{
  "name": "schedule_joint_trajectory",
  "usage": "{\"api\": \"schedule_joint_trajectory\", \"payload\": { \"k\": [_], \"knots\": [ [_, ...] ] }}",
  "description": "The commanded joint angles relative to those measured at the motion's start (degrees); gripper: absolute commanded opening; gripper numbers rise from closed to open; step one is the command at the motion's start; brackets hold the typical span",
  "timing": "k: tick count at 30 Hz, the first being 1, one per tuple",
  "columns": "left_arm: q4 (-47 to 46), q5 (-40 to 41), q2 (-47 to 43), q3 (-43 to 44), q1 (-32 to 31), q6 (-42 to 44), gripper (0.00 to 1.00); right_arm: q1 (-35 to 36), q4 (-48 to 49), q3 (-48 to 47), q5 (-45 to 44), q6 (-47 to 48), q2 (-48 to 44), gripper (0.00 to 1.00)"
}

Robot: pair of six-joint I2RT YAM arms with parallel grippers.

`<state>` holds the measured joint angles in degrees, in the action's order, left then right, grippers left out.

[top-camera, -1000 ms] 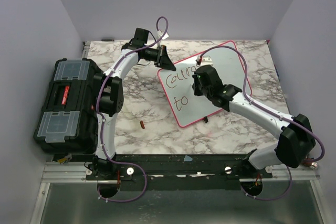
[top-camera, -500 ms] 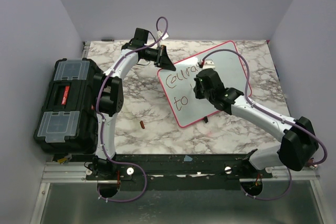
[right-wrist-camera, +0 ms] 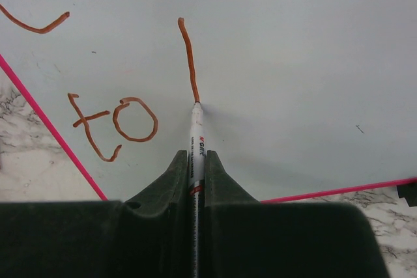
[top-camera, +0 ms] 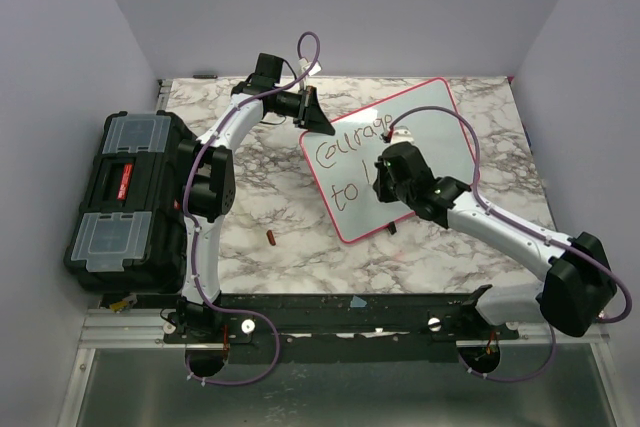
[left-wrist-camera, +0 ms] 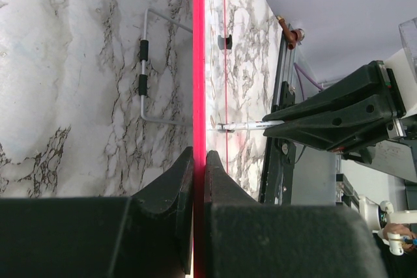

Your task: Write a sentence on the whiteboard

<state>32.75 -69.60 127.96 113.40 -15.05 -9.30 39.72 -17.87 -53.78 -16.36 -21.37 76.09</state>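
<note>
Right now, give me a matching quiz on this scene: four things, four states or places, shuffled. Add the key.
Things:
1. left gripper
2. right gripper
3. toolbox
4. marker

States or places:
A. at the left edge of the table
B. shut on the marker
C. shut on the pink rim of the whiteboard
D. tip on the whiteboard, at the end of a stroke

Pairs: 1-C, 2-B, 3-A, 4-D
</note>
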Motion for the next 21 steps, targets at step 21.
{"api": "schedule_joint_trajectory", "payload": {
  "k": [21],
  "knots": [
    [-3.76,0.27,-1.28,-0.05,0.21,5.01,0.0,-0.26,-6.86,-0.63,3.77,-0.3,-3.66,0.01]
  ]
}}
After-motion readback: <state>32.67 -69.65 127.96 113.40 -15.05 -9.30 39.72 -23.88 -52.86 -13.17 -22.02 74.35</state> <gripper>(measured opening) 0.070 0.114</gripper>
